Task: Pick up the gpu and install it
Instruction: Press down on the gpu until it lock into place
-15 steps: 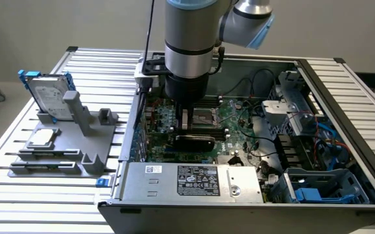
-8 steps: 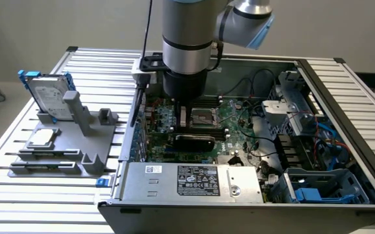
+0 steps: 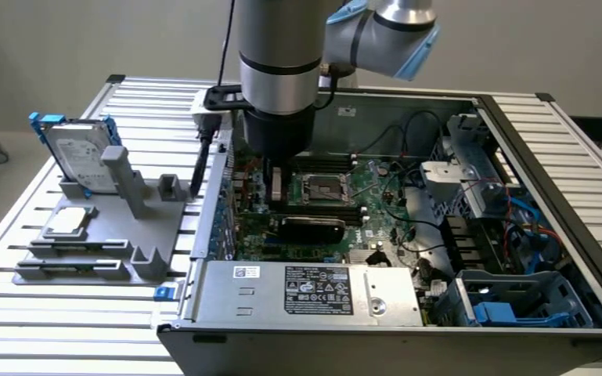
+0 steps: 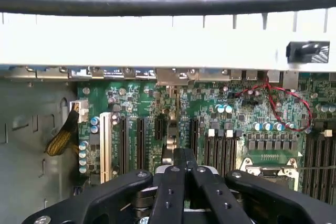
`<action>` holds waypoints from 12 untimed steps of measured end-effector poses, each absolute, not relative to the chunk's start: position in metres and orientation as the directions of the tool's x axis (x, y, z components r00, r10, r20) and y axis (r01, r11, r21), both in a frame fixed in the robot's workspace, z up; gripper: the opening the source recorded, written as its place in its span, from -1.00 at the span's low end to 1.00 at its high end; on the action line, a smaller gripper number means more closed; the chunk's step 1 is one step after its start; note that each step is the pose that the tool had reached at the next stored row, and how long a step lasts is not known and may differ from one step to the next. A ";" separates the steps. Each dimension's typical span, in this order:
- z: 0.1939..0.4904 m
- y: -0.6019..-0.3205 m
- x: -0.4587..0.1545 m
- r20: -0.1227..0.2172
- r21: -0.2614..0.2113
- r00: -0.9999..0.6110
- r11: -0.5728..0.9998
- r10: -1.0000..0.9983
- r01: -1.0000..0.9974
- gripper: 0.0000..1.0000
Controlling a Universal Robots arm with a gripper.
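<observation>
- The claw [image 4: 184,162] hangs low inside the open computer case [image 3: 551,157], fingers pressed together with nothing visibly clamped between them, just above the motherboard [image 4: 220,103] slots.
- The gpu [image 3: 311,228] lies black-faced across the board near the processor socket [image 3: 319,188], seemingly seated; I judge the install nearly finished.
- On the worktop [image 3: 29,313], a grey holder [image 3: 102,235] carries the hard drive [image 3: 76,160] and a small chip [image 3: 68,222].
- Red wires [image 4: 278,103] and the power supply [image 3: 311,294] crowd nearby.

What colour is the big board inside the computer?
Green; the board shows best in the wrist view.
</observation>
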State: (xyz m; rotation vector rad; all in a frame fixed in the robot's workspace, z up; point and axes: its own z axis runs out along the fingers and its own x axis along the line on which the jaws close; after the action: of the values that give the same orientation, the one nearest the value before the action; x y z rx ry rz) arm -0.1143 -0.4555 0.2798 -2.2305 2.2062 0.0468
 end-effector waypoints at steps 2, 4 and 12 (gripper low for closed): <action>0.281 -0.455 -0.119 -0.024 0.019 0.011 -0.012 -1.000 -1.000 -0.79; 0.281 -0.455 -0.124 -0.024 0.019 0.012 -0.012 -1.000 -1.000 -0.79; 0.282 -0.459 -0.144 -0.024 0.020 0.012 -0.012 -1.000 -1.000 -0.79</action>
State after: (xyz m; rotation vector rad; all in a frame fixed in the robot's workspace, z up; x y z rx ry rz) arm -0.1439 -0.4593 0.2823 -2.2326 2.2064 0.0491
